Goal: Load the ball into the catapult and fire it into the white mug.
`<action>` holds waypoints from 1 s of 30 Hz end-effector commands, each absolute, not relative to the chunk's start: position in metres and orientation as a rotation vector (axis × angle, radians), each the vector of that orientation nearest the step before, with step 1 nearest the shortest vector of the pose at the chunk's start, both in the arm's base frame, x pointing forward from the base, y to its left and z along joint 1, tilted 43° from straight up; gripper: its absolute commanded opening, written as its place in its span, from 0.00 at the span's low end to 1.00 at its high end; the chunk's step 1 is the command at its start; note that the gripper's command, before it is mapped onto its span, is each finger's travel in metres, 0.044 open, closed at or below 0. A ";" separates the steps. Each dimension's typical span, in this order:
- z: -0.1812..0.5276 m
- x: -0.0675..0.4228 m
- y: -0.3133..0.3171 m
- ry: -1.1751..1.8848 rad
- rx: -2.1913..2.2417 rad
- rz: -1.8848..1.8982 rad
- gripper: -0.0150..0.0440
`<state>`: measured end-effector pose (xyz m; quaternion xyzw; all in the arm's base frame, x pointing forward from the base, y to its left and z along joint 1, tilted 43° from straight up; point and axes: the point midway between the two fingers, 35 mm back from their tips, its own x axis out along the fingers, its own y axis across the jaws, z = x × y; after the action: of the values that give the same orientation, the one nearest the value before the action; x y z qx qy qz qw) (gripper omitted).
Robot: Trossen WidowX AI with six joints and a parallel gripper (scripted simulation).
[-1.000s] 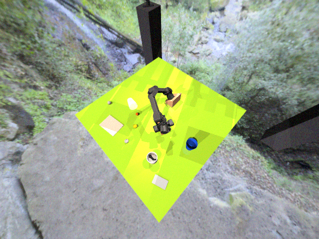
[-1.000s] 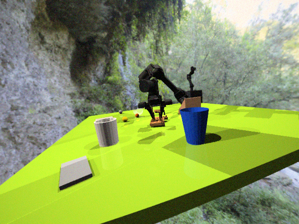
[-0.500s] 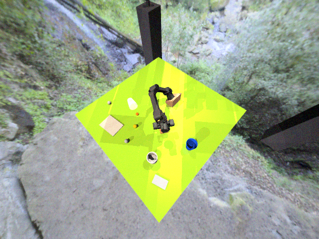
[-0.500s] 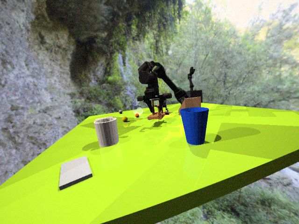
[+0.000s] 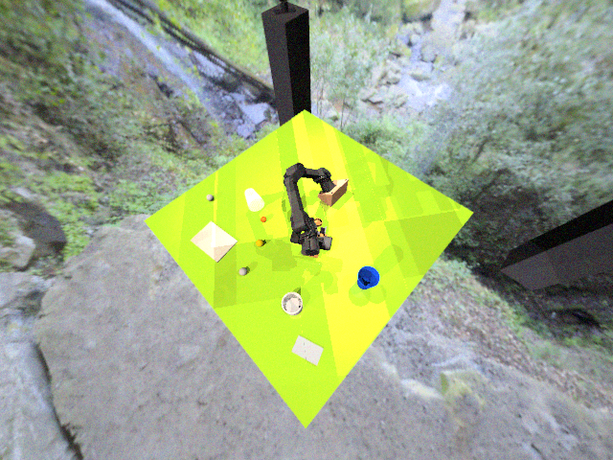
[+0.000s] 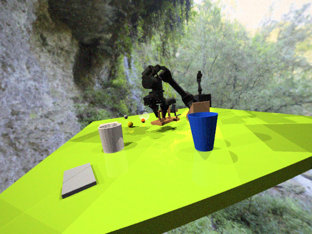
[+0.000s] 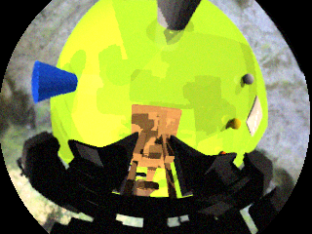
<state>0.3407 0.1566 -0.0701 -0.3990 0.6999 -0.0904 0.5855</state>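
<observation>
The robot's black gripper [image 6: 163, 110] points down, and its fingers are clenched on the small brown wooden catapult [image 6: 165, 120]. From the outside view, the catapult looks lifted a little off the bright yellow-green worktop [image 6: 161, 171], with its shadow under it. It also looks a bit tilted.

In the wrist view, the catapult [image 7: 152, 150] sits right between the two fingers. It points up the picture toward the white mug [image 7: 177, 0], which looks grey in shadow there. The mug [image 6: 110, 137] stands well apart from the catapult, nearer the front of the worktop.

The catapult is made of thin sticks on a flat base. It is likely light and stiff, but the thin arm could snap or flip if squeezed there. The safest place to hold it seems to be the two sides of the frame or base, where the fingers are now. It should be turned slowly so it does not slip.

No ball can be seen in the catapult. A small orange ball [image 6: 143, 120] and a yellow ball [image 6: 130, 124] lie on the worktop near it. They are round and smooth, so they would likely roll away at a small push.

A blue cup [image 6: 203, 130] stands on the other side.
</observation>
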 end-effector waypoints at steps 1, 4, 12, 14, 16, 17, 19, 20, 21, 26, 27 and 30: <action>-0.065 0.346 0.156 1.610 -0.890 -0.250 0.25; -0.065 0.346 0.156 1.610 -0.890 -0.250 0.25; -0.070 0.347 0.151 1.610 -0.890 -0.250 0.25; -0.073 0.347 0.149 1.610 -0.890 -0.250 0.25; -0.075 0.347 0.147 1.610 -0.890 -0.250 0.25; -0.077 0.347 0.146 1.610 -0.891 -0.250 0.25; -0.079 0.347 0.144 1.609 -0.891 -0.251 0.25; -0.080 0.348 0.142 1.609 -0.891 -0.251 0.25; -0.081 0.348 0.141 1.609 -0.891 -0.251 0.25; -0.087 0.348 0.136 1.609 -0.891 -0.251 0.25; -0.088 0.348 0.134 1.609 -0.891 -0.251 0.25; -0.092 0.348 0.131 1.609 -0.891 -0.252 0.25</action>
<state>0.3479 0.1343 -0.0885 -0.3810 0.6951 -0.1100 0.5997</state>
